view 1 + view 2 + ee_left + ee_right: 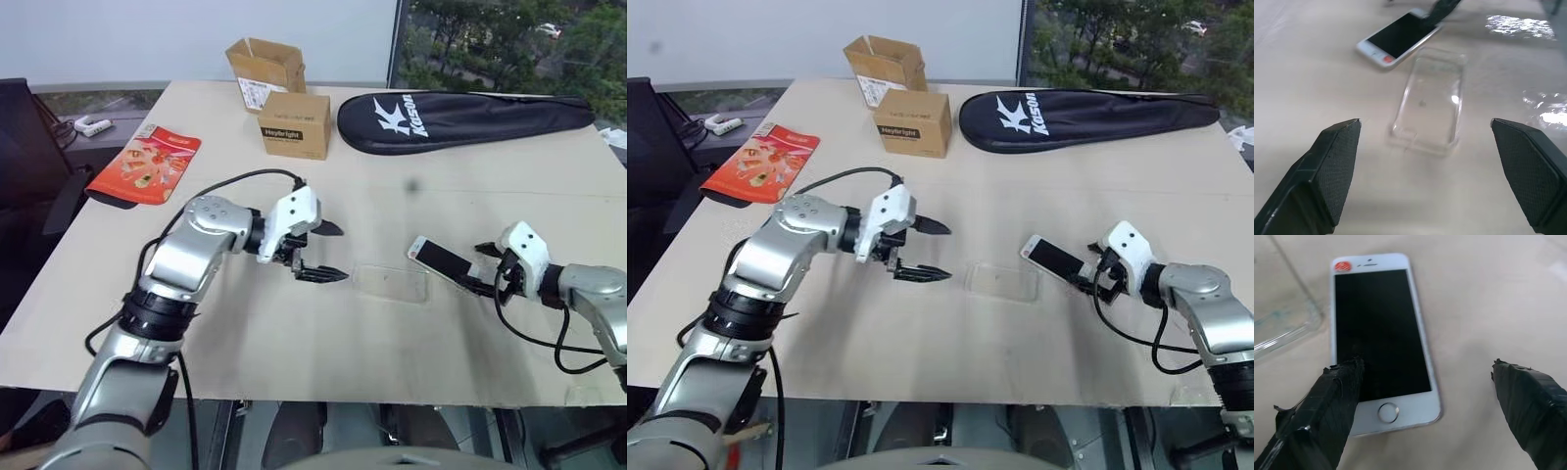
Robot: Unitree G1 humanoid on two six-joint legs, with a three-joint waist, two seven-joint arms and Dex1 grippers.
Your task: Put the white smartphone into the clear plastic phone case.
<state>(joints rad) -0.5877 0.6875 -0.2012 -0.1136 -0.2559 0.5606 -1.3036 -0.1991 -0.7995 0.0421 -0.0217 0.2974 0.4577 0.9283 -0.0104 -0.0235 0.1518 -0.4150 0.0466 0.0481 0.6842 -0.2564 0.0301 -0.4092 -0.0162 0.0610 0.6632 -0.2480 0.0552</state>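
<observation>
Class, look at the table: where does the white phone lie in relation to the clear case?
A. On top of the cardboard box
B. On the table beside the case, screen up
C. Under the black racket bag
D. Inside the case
B: the phone lies screen up on the table beside the empty case, by the right end effector.

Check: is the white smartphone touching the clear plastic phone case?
Apart. The right wrist view shows bare table between the white smartphone and the clear plastic phone case.
</observation>
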